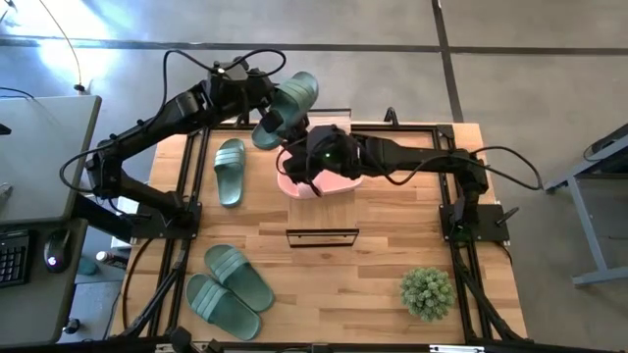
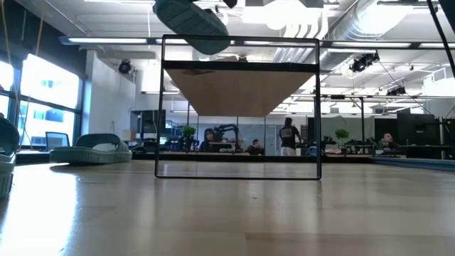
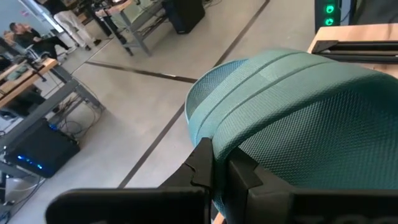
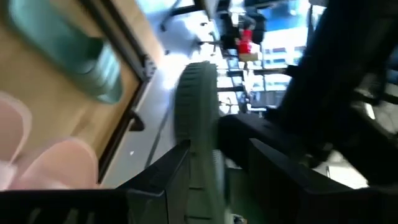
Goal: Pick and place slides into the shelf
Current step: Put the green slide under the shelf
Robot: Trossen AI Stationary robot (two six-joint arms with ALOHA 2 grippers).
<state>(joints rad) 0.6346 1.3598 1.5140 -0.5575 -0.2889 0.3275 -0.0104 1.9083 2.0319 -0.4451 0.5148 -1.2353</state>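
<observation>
**Green slide held aloft by the left tool above the far edge of the desk**

A sage-green rubber slide with a wide ribbed strap (image 1: 287, 106) is held in the air over the far edge of the light wooden desk (image 1: 383, 284), beyond the small rack of light wood plank and thin black metal frame (image 1: 322, 235), the shelf. The left tool (image 1: 263, 98) is closed on this slide; in the left wrist view its dark fingers (image 3: 205, 165) are seen clamped on the edge of the strap. The right tool (image 1: 299, 157) is set just beside it, and in the right wrist view the edge of the same slide (image 4: 196, 124) is seen standing between its fingers, not gripped by them.

Two pale pink slides (image 1: 329, 181) lie on the shelf, largely covered by the right arm. One green slide (image 1: 230, 169) lies flat, far-left of the shelf. Two more green slides (image 1: 228, 284) are stacked askew, near-left of the shelf. A small green potted plant (image 1: 426, 291) stands near-right of the shelf.

In the low view the shelf (image 2: 238, 107) stands on the desk, the held slide (image 2: 190, 25) hanging above its top left corner.
</observation>
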